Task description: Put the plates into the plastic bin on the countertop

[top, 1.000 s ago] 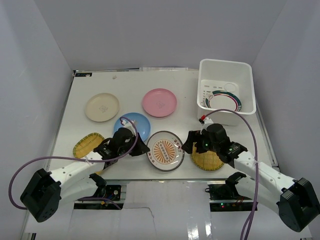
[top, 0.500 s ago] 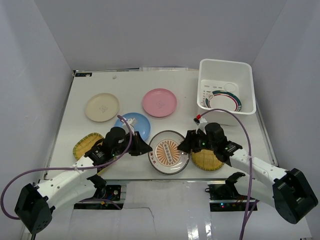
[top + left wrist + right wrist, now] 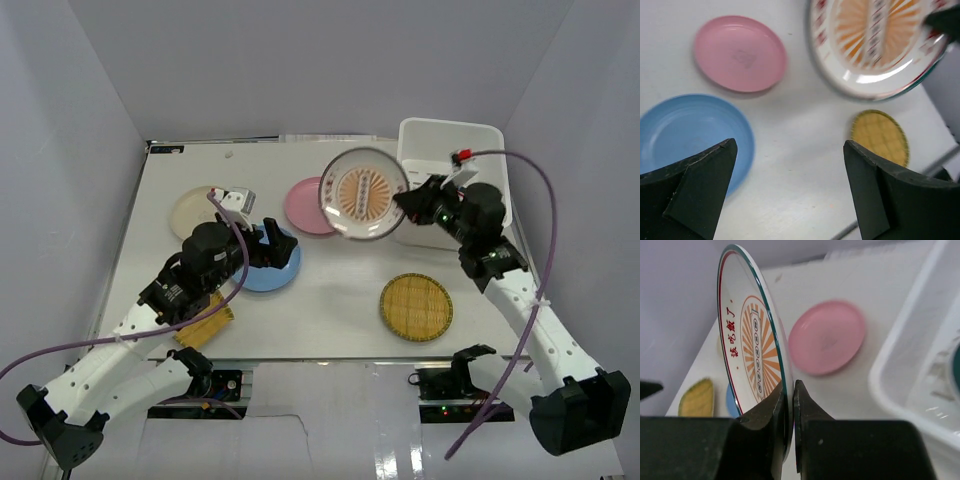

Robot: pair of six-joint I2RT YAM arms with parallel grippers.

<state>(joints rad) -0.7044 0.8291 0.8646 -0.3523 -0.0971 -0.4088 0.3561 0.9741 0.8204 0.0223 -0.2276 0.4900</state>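
Note:
My right gripper (image 3: 404, 201) (image 3: 792, 405) is shut on the rim of the white plate with the orange patterned centre (image 3: 364, 192) (image 3: 754, 347), holding it tilted in the air just left of the plastic bin (image 3: 452, 145) (image 3: 907, 360). My left gripper (image 3: 270, 243) (image 3: 790, 192) hangs open and empty over the blue plate (image 3: 268, 270) (image 3: 687, 132). On the countertop (image 3: 330, 285) lie the pink plate (image 3: 303, 207) (image 3: 740, 52), the cream plate (image 3: 192, 208) and a yellow woven plate (image 3: 416, 307) (image 3: 881, 136).
A second yellow woven plate (image 3: 204, 327) lies half under my left arm near the front left edge. The left arm's wrist covers part of the cream plate. Grey walls close in the table on three sides.
My right gripper has shut on the orange-centred plate and lifted it from the front of the table up toward the bin. My left gripper has opened and drawn back over the blue plate.

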